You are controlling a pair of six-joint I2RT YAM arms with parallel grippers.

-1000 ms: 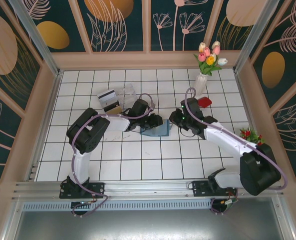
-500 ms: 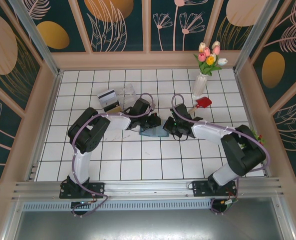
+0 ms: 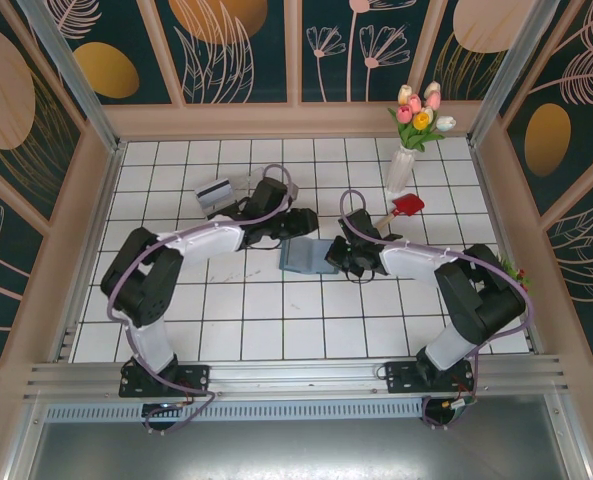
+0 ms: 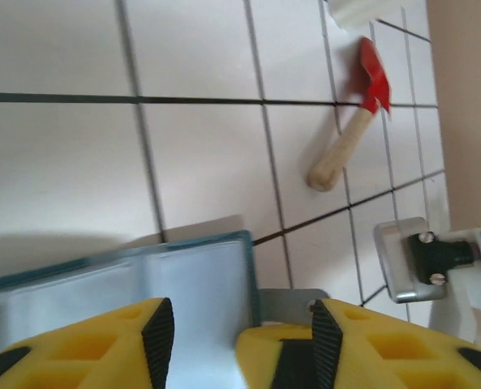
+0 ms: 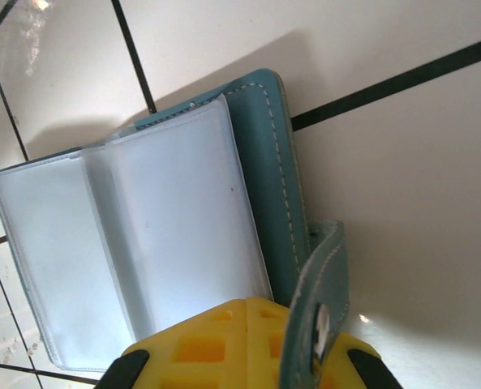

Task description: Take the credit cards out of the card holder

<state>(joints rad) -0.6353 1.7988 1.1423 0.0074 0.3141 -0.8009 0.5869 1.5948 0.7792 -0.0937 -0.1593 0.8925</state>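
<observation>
The teal card holder [image 3: 304, 256] lies open on the tiles, its pale sleeves [image 5: 167, 211] facing up. My left gripper [image 3: 298, 222] hovers at its far edge. It stands open [image 4: 240, 332], with nothing between its fingers. My right gripper [image 3: 338, 255] sits at the holder's right edge with its yellow fingers shut together [image 5: 285, 312]. The holder's teal strap [image 5: 321, 308] stands up against one finger. A white-grey credit card with a dark stripe [image 3: 214, 193] lies on the tiles at the back left.
A clear plastic box [image 3: 254, 183] stands by the card, partly behind my left arm. A red toy shovel [image 3: 404, 207] [image 4: 362, 97] and a vase of tulips [image 3: 403, 165] are at the back right. A small red plant [image 3: 501, 270] sits by the right wall.
My left arm swung its elbow outward, and its gripper drew back off the holder and opened. My right gripper came in to the holder's right edge and closed. The holder now lies flatter.
</observation>
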